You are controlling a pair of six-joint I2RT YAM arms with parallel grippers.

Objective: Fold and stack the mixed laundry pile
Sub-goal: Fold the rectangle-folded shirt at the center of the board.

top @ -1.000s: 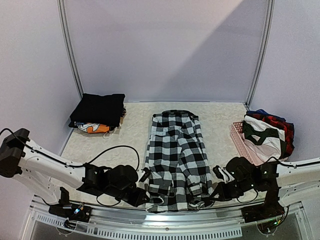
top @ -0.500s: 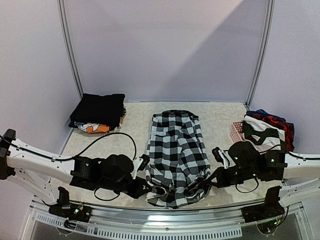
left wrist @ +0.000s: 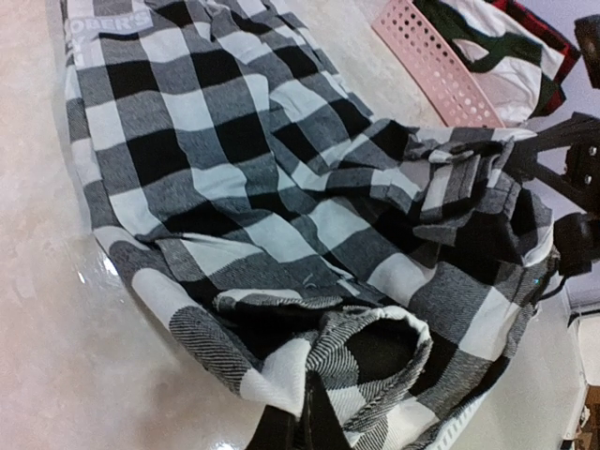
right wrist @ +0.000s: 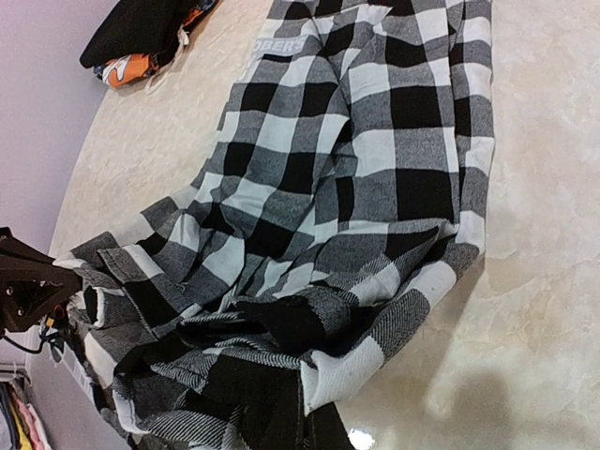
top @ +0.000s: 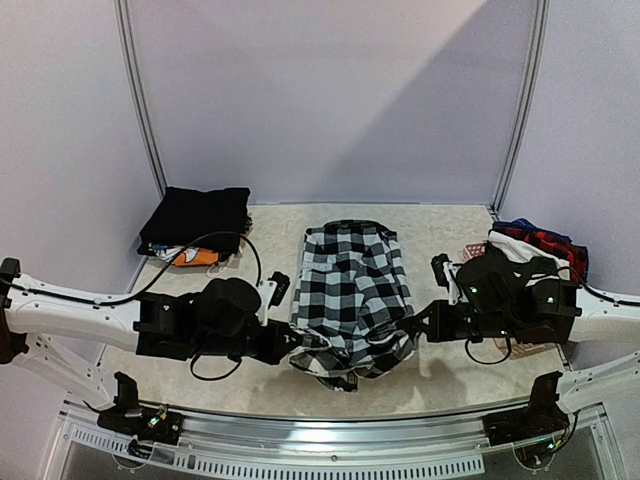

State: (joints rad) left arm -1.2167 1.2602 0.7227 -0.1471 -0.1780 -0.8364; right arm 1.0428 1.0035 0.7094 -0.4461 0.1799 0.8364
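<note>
Since the earlier frame, the near hem of the checked garment (top: 350, 285) had risen and gone forward. Left gripper (top: 287, 345) and right gripper (top: 413, 330) pinched it, apparently at its corners, with the rest lying beyond the jaws. Mid-fold: next, lay the hem flat and release.

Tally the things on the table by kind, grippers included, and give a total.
Checked garment: 1
Folded stack: 1
Pink basket: 1
Grippers: 2 (left gripper, right gripper)
Total: 5
</note>
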